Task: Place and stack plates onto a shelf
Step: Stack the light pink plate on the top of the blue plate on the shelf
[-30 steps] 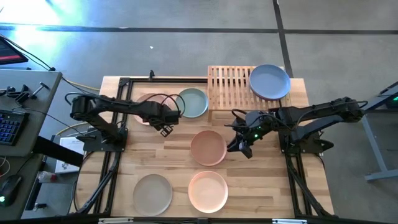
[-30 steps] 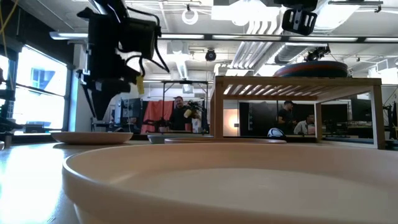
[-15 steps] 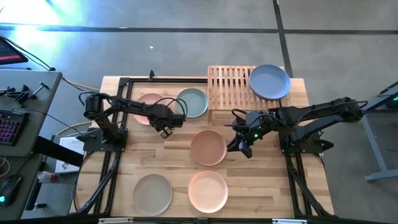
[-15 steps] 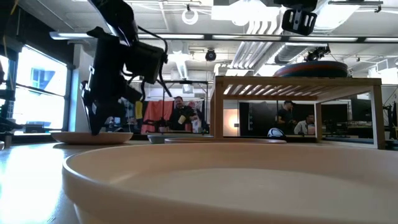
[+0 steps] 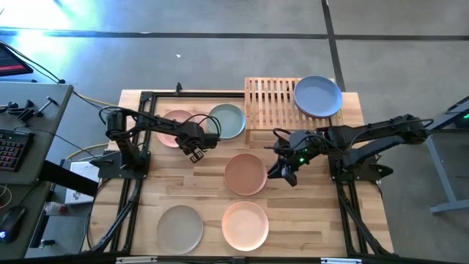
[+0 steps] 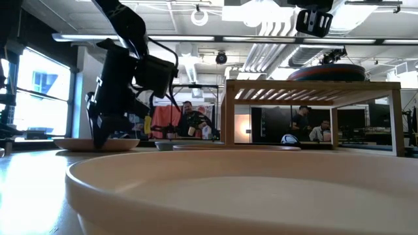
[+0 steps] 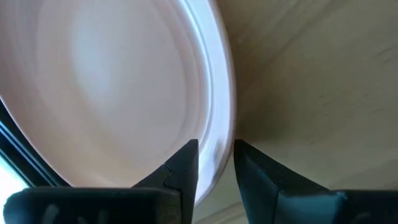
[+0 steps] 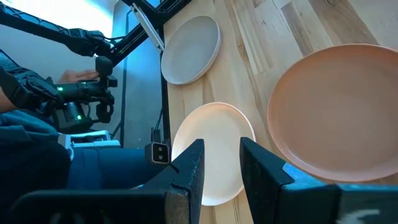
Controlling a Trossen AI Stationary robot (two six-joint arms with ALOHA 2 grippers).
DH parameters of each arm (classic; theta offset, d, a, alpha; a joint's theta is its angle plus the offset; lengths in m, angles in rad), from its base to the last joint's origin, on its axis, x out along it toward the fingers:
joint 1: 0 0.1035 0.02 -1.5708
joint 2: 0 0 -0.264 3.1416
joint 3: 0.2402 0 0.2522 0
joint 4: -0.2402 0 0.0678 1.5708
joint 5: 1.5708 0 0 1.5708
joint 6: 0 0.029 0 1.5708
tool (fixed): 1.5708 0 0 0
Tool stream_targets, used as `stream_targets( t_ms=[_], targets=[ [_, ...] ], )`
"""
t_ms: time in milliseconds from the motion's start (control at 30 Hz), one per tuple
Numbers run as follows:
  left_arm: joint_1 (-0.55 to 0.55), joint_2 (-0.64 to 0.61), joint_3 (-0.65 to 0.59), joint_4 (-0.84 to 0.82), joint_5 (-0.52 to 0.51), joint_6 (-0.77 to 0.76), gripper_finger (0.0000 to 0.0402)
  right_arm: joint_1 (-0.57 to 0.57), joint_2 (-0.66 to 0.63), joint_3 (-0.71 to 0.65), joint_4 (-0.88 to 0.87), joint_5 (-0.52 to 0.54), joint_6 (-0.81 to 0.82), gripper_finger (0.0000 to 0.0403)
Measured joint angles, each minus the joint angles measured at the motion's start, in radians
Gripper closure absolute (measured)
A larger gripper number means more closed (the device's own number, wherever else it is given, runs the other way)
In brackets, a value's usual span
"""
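Observation:
A pink plate (image 5: 174, 125) lies flat on the table at the far left, next to a pale grey-blue plate (image 5: 226, 121). My left gripper (image 5: 196, 151) is down at the pink plate's near right rim, open, one finger over the plate's inside and one outside it. The wooden slat shelf (image 5: 271, 103) stands at the far edge with a blue plate (image 5: 317, 96) on its right half. A tan plate (image 5: 245, 174) lies mid-table. My right gripper (image 5: 284, 174) hovers open to its right, with nothing between its fingers. My left gripper (image 7: 216, 167) straddles the pink plate's rim (image 7: 222, 127), pointing steeply down from above. One finger (image 7: 183, 165) stands over the plate's inside, the other (image 7: 252, 171) over the bare wood outside. Whether either finger touches the rim, I cannot tell. The plate rests flat on the table.
A peach plate (image 5: 245, 224) and a beige-grey plate (image 5: 179, 227) lie near the front edge. The shelf's left half shows bare slats. Black frame rails (image 5: 139, 176) run along both table sides. People stand in the room behind the table (image 6: 189, 121).
My left gripper has come down onto the pink plate's rim, its arm folding lower over the table. The right arm has kept still, and no plate has moved.

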Motion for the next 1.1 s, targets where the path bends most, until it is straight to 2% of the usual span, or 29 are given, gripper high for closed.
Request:
stream_targets(
  t_ms=[300,700,1100],
  targets=[
    [0.000,0.000,0.000,-0.006,0.014,0.024,0.0395,0.000,0.000,0.000,0.000,0.000,0.002,0.0318],
    [-0.060,-0.027,0.000,-0.092,0.030,0.061,0.0399,-0.022,0.000,0.000,0.001,0.030,0.043,0.0318],
    [-0.181,-0.235,0.007,-0.192,0.023,0.004,0.0400,-0.112,0.000,0.000,0.094,0.081,0.110,0.0318]
  ],
)
